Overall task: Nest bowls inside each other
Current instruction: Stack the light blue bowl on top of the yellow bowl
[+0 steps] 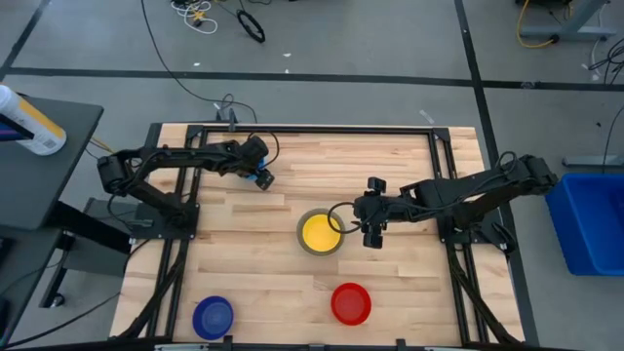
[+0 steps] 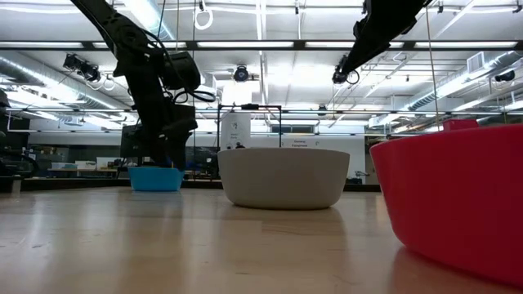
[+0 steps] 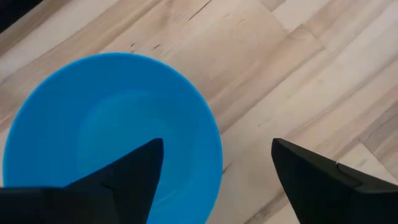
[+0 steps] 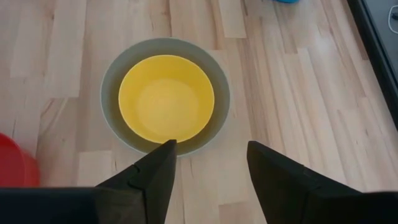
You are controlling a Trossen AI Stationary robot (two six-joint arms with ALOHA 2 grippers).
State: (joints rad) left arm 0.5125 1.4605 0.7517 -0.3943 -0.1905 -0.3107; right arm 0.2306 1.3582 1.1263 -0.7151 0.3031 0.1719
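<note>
A light blue bowl (image 3: pixel 93 124) stands on the table's far left part, mostly hidden under my left gripper (image 1: pixel 261 178) in the high view. That gripper (image 3: pixel 217 146) is open, with one finger over the bowl's inside and the other outside its rim above the wood. Mid-table, a yellow bowl (image 4: pixel 166 98) sits nested inside the grey bowl (image 4: pixel 112 78). My right gripper (image 4: pixel 211 146) hovers open just right of the grey bowl's rim, above it. A red bowl (image 1: pixel 351 303) and a dark blue bowl (image 1: pixel 213 317) rest upright near the front edge.
The arms' black frames (image 1: pixel 185 195) stand along the table's left and right sides. A blue bin (image 1: pixel 590 219) sits off the table to the right. Bare wood lies between the nested pair and the two front bowls.
</note>
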